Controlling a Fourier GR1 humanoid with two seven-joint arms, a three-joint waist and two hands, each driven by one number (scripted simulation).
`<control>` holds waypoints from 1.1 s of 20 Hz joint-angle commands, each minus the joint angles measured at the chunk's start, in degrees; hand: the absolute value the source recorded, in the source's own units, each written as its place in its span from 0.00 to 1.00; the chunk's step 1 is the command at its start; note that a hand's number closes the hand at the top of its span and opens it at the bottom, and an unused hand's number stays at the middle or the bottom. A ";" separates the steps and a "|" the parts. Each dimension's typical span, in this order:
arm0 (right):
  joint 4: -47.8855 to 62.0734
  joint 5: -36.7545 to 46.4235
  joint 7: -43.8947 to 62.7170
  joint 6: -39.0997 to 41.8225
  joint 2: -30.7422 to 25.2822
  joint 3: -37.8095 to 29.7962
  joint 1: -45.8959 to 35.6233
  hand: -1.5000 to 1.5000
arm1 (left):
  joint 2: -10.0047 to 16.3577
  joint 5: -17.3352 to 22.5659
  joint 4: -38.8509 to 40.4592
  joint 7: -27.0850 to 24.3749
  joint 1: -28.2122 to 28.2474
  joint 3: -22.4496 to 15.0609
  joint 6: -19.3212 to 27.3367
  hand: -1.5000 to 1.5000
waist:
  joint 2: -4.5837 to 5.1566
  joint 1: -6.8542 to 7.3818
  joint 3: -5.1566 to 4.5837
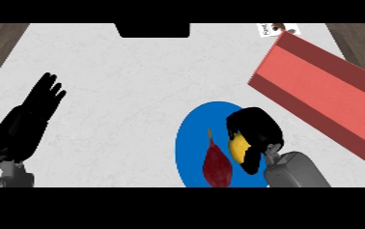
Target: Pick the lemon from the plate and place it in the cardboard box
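Pale counter (pixel 143 78) fills the frame; at lower right the right hand (pixel 251 126) curls round the lemon (pixel 240 147) over the blue plate (pixel 189 141), beside a dark red vegetable (pixel 217 167); the red box (pixel 314 93) lies at upper right; the left hand (pixel 39 105) rests spread at the left edge.

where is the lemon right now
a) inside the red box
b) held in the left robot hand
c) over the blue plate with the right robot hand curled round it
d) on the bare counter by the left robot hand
c: the lemon shows yellow under the curled right robot hand, over the blue plate, short of the box.
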 commanded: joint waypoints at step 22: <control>-47.59 -2.30 10.86 8.50 -0.86 -15.74 -2.34 1.00 | -0.55 -0.49 1.52 -0.72 0.06 0.90 -0.66 0.50 | -0.03 -0.42 -0.04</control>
